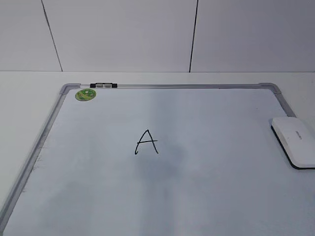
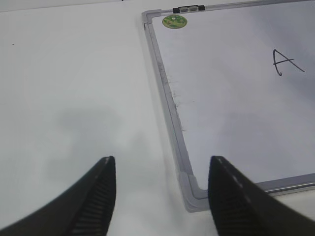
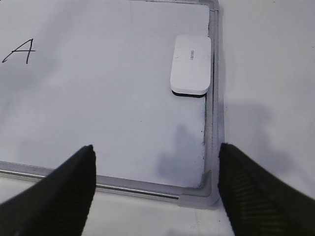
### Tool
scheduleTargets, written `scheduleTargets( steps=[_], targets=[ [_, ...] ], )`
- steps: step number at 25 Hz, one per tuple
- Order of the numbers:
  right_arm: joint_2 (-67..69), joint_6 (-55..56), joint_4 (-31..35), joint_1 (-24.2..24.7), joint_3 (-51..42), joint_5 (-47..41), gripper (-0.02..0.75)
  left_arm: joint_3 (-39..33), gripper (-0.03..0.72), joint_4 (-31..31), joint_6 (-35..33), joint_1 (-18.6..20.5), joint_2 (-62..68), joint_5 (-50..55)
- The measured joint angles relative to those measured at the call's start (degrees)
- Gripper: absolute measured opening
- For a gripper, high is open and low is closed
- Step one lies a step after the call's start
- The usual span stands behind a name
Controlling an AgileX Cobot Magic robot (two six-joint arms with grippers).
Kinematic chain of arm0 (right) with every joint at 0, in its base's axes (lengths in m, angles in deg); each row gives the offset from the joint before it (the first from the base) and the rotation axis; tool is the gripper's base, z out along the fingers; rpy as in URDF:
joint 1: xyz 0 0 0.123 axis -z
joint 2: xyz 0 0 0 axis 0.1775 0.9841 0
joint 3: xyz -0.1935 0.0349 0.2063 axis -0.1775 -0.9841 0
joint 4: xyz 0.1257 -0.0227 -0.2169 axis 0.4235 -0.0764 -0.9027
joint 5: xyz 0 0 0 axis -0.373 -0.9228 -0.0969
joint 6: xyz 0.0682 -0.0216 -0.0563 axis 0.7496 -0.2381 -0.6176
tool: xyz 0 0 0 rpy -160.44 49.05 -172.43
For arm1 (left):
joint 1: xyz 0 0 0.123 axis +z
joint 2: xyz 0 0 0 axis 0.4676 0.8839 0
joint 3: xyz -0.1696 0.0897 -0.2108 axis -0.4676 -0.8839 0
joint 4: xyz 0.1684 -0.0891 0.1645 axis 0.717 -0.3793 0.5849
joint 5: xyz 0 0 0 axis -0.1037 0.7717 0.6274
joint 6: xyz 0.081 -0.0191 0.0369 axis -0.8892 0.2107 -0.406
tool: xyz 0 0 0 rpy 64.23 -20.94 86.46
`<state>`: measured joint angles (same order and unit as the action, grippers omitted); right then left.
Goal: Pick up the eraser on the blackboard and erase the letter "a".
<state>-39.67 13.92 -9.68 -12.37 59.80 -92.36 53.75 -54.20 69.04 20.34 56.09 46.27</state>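
Right gripper (image 3: 155, 162) hangs wide open and empty; the eraser (image 3: 191, 63) lies ahead, slightly right, on the blackboard (image 3: 212, 123) edge. Looks light, rigid, smooth: pinch its long sides.

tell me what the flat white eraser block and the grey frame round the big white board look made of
The flat white eraser block looks like smooth matte plastic, with a thin black underside, possibly felt; too small to tell. The grey frame of the white board looks like brushed metal, going by its dull silver sheen, with rounded corner caps that seem plastic.
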Motion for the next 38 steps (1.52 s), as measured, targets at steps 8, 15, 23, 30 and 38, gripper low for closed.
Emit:
scheduleTargets(
  steps=[8,15,23,30,38],
  targets=[
    [0.0,0.0,0.0,0.0,0.0,0.0,0.592,0.0,0.433,-0.6,0.0,0.0,0.0,0.0],
    [0.0,0.0,0.0,0.0,0.0,-0.1,0.592,0.0,0.432,-0.7,0.0,0.0,0.0,0.0],
    [0.0,0.0,-0.1,0.0,0.0,-0.1,0.592,0.0,0.425,-1.1,0.0,2.6,0.0,0.0],
    [0.0,0.1,-0.1,0.0,0.0,-0.1,0.592,0.0,0.424,-1.1,0.0,6.5,0.0,0.0],
    [0.0,0.1,-0.1,0.0,0.0,-0.1,0.592,0.0,0.424,-1.2,0.0,6.6,0.0,0.0]
  ],
)
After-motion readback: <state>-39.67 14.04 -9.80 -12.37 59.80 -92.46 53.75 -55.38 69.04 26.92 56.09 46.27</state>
